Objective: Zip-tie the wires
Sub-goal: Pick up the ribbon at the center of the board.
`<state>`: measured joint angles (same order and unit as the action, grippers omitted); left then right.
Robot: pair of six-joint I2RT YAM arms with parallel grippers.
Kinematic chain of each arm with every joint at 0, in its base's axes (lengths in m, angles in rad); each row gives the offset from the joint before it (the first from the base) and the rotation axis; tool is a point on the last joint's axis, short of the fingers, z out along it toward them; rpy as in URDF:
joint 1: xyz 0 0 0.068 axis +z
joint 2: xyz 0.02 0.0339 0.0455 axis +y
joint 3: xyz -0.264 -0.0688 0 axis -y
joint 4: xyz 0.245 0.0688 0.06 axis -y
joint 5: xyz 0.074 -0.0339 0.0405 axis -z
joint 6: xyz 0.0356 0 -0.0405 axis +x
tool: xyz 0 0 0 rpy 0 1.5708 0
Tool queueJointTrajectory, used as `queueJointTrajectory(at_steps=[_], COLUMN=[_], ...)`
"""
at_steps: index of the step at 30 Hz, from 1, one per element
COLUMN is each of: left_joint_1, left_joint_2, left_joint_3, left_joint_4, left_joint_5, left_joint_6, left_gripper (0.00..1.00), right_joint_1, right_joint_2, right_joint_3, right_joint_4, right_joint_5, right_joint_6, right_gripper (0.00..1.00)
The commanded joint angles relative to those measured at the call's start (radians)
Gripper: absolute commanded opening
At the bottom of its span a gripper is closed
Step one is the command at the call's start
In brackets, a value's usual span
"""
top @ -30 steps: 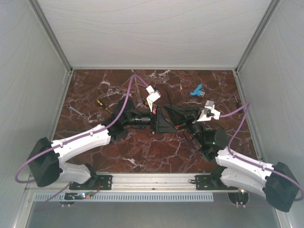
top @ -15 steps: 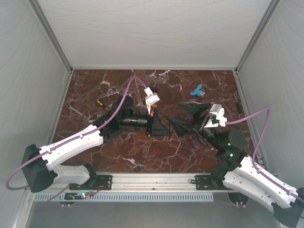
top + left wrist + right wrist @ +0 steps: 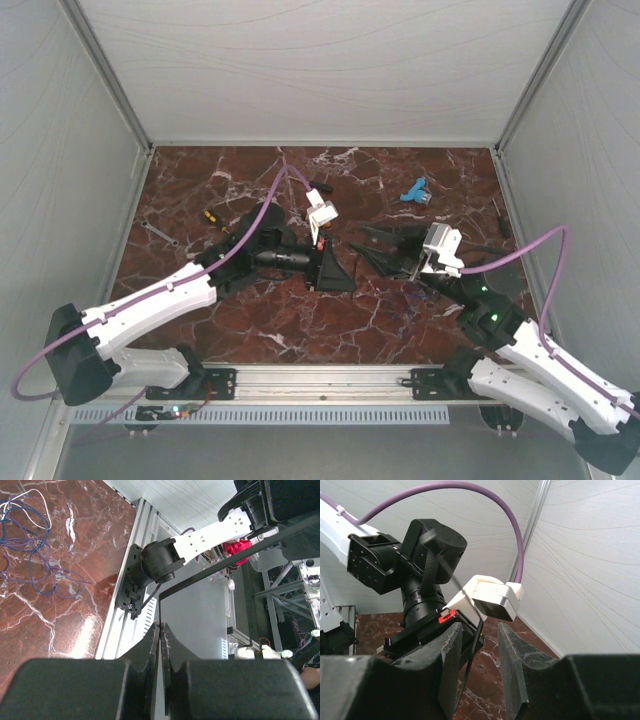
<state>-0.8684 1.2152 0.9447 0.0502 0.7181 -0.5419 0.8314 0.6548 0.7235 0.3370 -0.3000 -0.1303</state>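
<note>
Wires lie loose on the marble, near-right of centre and closest to the right arm; just beyond, left gripper pinches a black zip tie running front-back past the tips of right gripper, whose jaws stand apart.

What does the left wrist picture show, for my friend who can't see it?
The left gripper is shut on a thin black strip, probably a zip tie, which rises out of it and bends off to the right. Thin blue wires lie in loose loops on the red marble table at upper left.
</note>
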Motion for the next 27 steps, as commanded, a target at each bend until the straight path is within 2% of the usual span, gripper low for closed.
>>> queueJointTrajectory(at_steps=[1,18,27], left_joint_1=[0.002,0.003,0.003], left_joint_2=[-0.029,-0.027,-0.019], left_joint_3=[0.045,0.046,0.049], left_joint_4=[0.016,0.033,0.034], left_joint_5=[0.031,0.066,0.072], left_joint_6=[0.008,-0.006,-0.007], left_gripper=[0.00,0.00,0.00], right_joint_1=[0.005,0.005,0.005], right_joint_2=[-0.022,-0.045,-0.034], right_joint_3=[0.037,0.108,0.123], right_joint_4=[-0.004,-0.056,-0.062], right_joint_5=[-0.065,-0.147,-0.166], right_joint_6=[-0.084,-0.111,-0.102], right_gripper=[0.31,0.31,0.24])
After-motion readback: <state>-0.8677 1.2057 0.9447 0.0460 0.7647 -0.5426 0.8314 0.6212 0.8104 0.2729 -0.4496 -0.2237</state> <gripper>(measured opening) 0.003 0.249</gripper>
